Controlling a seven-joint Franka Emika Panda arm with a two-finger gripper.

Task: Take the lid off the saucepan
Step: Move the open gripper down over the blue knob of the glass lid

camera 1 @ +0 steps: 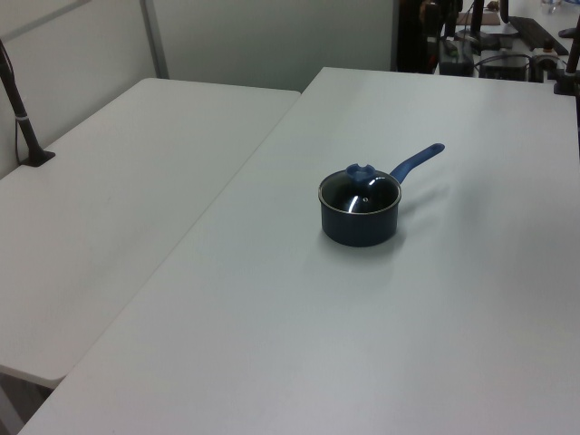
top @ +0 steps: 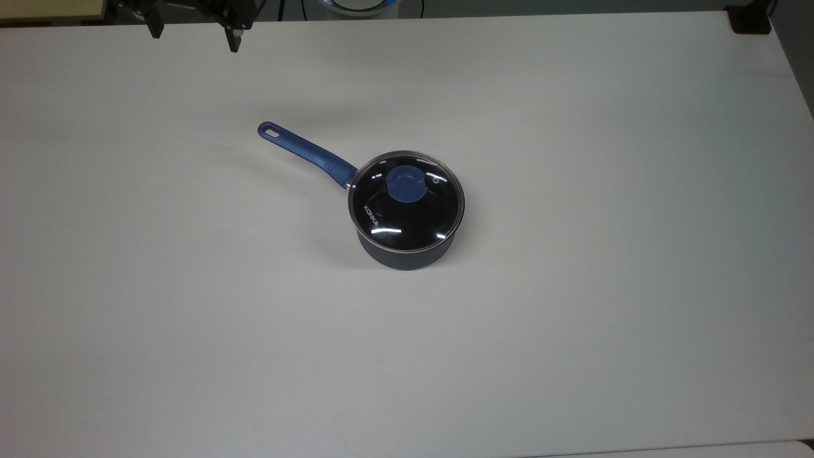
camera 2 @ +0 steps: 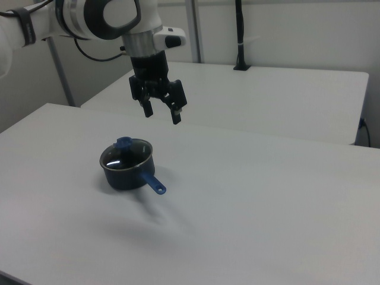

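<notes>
None of the task done: lid (top: 407, 203) seated flat on saucepan (top: 407, 253), steel rim resting on the pot's rim all round; judged to be at the very start.
Remaining steps: approach, grip on the knob (top: 403, 184), lift clear; all judged still ahead.
Gripper (camera 2: 161, 111): spread open, holding nothing, fingers pointing down; raised well above the white table (top: 572, 318).
Gripper, top view: at the upper left edge of the frame, two dark fingertips (top: 234, 39) showing, well apart from the pan.
Gripper, right view: upper centre-left of the frame, above and slightly right of the lid, not touching it.
Saucepan, top view: near frame centre, slightly left and above the middle; upright on the table.
Saucepan, left view: right of centre (camera 1: 360, 222), lid (camera 1: 360, 190) in place.
Saucepan, right view: left of centre (camera 2: 127, 172), below the gripper.
Handle (top: 305, 150): blue, running toward the upper left in the top view, oval hole at its far end, roughly toward the gripper's corner.
Knob: blue, at the lid's centre, uncovered from above; judged the natural grasp point.
Lettering: "KONKA" on the glass, lower left of the knob in the top view.
</notes>
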